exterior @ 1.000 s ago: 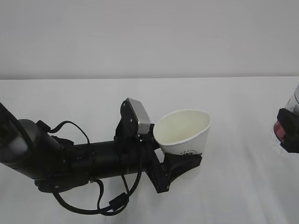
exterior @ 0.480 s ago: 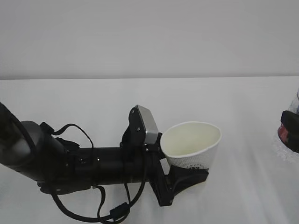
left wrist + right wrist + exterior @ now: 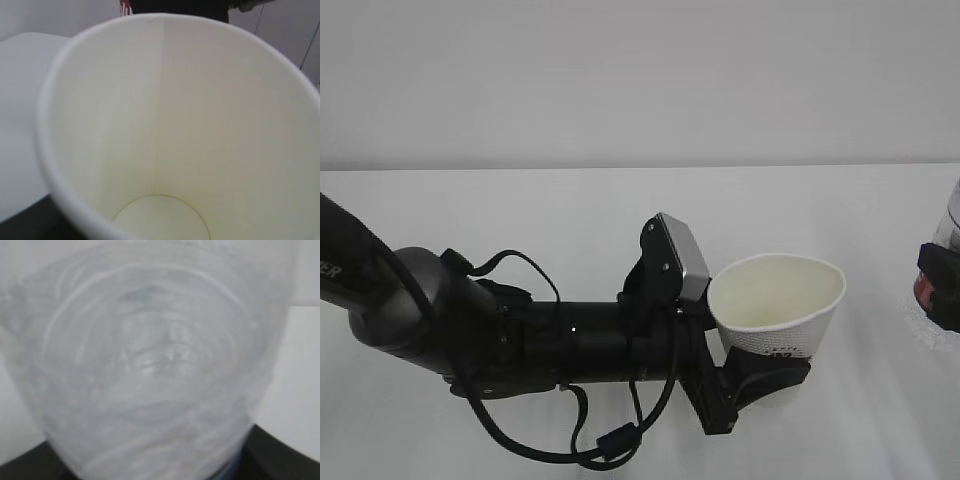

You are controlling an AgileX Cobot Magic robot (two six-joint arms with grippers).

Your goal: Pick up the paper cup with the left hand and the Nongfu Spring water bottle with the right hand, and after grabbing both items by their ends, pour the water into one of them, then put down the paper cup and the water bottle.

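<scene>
My left gripper, on the black arm with the grey wrist plate, is shut on the lower part of the white paper cup. The cup is held off the table, nearly upright, mouth tipped slightly toward the camera. In the left wrist view the cup fills the frame and its inside looks dry. At the far right edge my right gripper is shut on the Nongfu Spring water bottle, cut off by the frame, with a bit of red label showing. The bottle's clear ribbed body fills the right wrist view, blurred. I cannot make out the water.
The white tabletop runs back to a plain pale wall. The left arm's loose black cables hang low near the front edge. A gap of bare table separates the cup from the bottle.
The left arm has carried the cup to the right, toward the bottle, and slightly lower in the view. The right gripper and bottle have barely moved.
</scene>
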